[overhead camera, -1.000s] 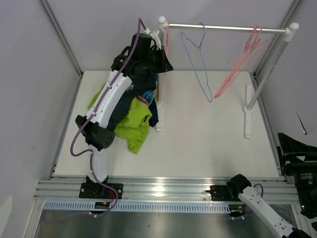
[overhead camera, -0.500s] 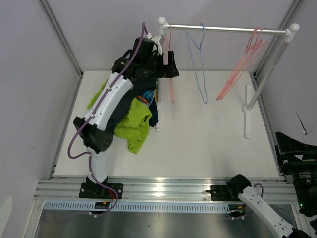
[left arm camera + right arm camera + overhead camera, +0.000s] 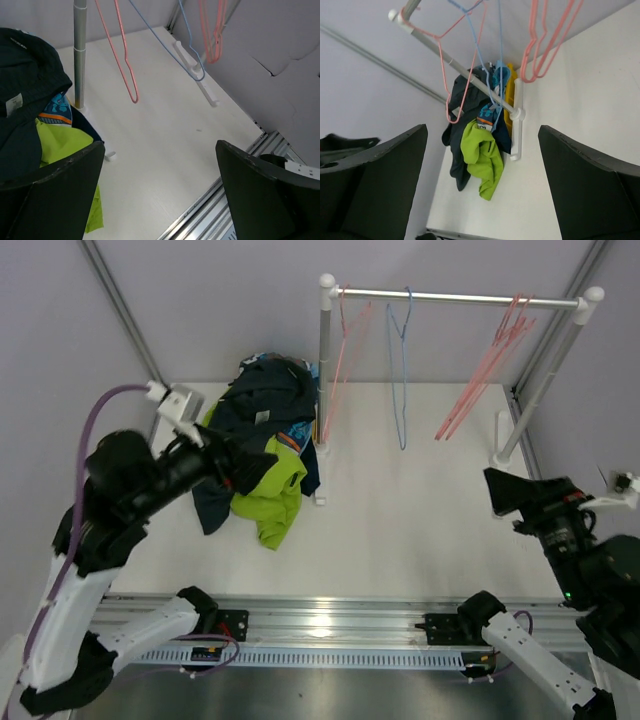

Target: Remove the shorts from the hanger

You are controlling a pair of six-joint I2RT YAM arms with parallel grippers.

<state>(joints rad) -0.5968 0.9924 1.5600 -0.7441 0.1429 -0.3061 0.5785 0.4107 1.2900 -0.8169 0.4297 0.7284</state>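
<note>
**Top view.** We see the shorts [image 3: 262, 430] heaped on the table [image 3: 420, 510] at the foot of the rack's left post [image 3: 324, 390]. The dark pairs [image 3: 265, 390] lie uppermost and the lime green pair [image 3: 272, 490] at the near side, with a sliver of the patterned pair [image 3: 293, 437] between them. The left arm [image 3: 120, 490] stands high over the table's left edge. The left jaws point past the heap, which lies off to one side. The right arm [image 3: 575, 540] stands at the right edge, and the heap lies well apart from the right jaws, across the table. From the rail [image 3: 460, 297] hang a pink hanger [image 3: 340, 365] beside the left post, a blue hanger [image 3: 402, 390], and a cluster of pink hangers [image 3: 478, 380] toward the far end.

**Left wrist view.** The left jaws are spread wide, and the two fingers [image 3: 50, 200] frame bare table. The heap sits ahead and outside the left-hand finger. We see the post and the pink hanger straight ahead, and the blue hanger farther off toward the other finger.

**Right wrist view.** The right jaws are likewise spread wide, with the fingers [image 3: 590, 185] at either edge of the frame. The heap appears far ahead between them, at the post's foot, with the lime green pair nearest. The hangers dangle above and ahead of the jaws.
</note>
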